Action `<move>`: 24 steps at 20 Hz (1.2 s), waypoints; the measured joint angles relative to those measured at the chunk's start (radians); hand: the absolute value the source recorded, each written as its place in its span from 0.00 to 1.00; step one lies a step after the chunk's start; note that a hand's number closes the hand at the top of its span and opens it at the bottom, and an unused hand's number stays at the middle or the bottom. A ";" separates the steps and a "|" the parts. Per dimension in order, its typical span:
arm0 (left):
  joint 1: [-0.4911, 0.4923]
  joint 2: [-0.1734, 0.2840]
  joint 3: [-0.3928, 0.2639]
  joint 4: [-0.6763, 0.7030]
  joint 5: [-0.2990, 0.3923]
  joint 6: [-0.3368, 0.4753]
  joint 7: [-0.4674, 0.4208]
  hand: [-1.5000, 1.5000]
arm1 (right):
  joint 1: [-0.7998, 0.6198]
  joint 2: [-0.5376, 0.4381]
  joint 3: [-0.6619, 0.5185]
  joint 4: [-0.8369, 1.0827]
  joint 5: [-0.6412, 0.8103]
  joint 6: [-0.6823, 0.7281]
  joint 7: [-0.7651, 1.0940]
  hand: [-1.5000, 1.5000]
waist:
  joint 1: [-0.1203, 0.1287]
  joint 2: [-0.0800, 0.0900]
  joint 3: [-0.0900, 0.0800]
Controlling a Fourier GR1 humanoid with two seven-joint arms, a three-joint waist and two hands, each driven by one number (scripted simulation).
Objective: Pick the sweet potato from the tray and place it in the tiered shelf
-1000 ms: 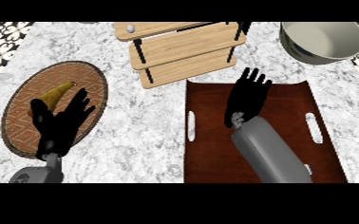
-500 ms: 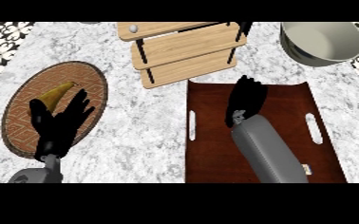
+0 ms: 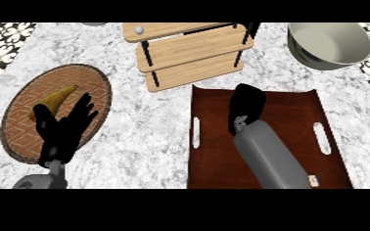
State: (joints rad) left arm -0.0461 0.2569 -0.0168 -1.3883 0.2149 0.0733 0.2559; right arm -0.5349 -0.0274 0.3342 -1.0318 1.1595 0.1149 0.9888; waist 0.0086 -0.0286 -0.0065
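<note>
My right hand [image 3: 247,103] hangs over the far left part of the dark brown tray [image 3: 296,117], turned edge-on, and covers the spot under it. No sweet potato shows on the bare parts of the tray. The wooden tiered shelf [image 3: 189,54] stands just beyond the tray's far left corner, with a small white thing [image 3: 139,29] on its top board. My left hand [image 3: 66,129] rests open, fingers up, over the round woven mat [image 3: 29,127] at the left.
A yellow, curved, banana-like thing [image 3: 57,98] lies on the woven mat beside my left hand. A large grey bowl [image 3: 329,44] stands at the far right, behind the tray. Marble counter [image 3: 145,142] separates the mat from the tray.
My right hand has turned from flat with spread fingers to edge-on and compact, staying over the tray's far left. The left hand has not moved.
</note>
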 measured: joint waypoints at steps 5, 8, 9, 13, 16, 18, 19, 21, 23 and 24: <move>0.004 0.003 0.003 -0.019 -0.001 -0.009 0.024 0.50 | 0.014 -0.006 0.095 -0.045 0.016 -0.018 -0.030 1.00 | -0.003 0.005 -0.001; -0.010 0.000 -0.001 -0.016 0.002 -0.019 0.023 0.50 | 0.022 0.001 0.173 -0.131 -0.100 -0.022 -0.124 1.00 | 0.014 0.015 0.003; -0.016 -0.004 -0.007 -0.016 0.001 -0.020 0.024 0.50 | 0.025 0.006 0.201 -0.163 -0.155 -0.028 -0.164 1.00 | 0.025 0.019 0.006; -0.027 -0.007 -0.014 -0.011 0.000 -0.023 0.036 0.50 | 0.027 0.020 0.320 -0.338 -0.355 -0.050 -0.279 1.00 | 0.042 0.023 0.011; -0.008 -0.007 -0.005 -0.016 0.001 -0.022 0.020 0.50 | -0.004 0.024 0.374 -0.495 -0.438 -0.065 -0.266 1.00 | 0.026 0.019 0.012; -0.001 -0.001 0.005 -0.011 0.001 -0.021 0.019 0.50 | -0.045 0.025 0.398 -0.606 -0.460 -0.064 -0.203 1.00 | 0.014 0.016 0.013; 0.005 0.001 0.009 -0.014 0.003 -0.023 0.017 0.50 | -0.067 0.026 0.392 -0.663 -0.466 -0.053 -0.169 1.00 | 0.008 0.015 0.013; 0.008 0.003 0.015 -0.017 0.003 -0.018 0.026 0.50 | -0.126 0.026 0.379 -0.755 -0.476 -0.047 -0.084 1.00 | 0.001 0.014 0.013; 0.012 0.001 0.017 -0.020 -0.001 -0.012 0.028 0.50 | -0.190 0.025 0.356 -0.834 -0.488 -0.021 -0.002 1.00 | -0.003 0.013 0.013; 0.010 0.000 0.019 -0.018 -0.003 -0.010 0.028 0.50 | -0.230 0.025 0.328 -0.852 -0.498 -0.006 0.025 1.00 | -0.004 0.014 0.014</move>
State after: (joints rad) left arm -0.0360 0.2566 0.0019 -1.4062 0.2115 0.0633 0.2838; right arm -0.7652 -0.0028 0.6620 -1.8839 0.6618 0.1087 1.0143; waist 0.0048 -0.0145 0.0072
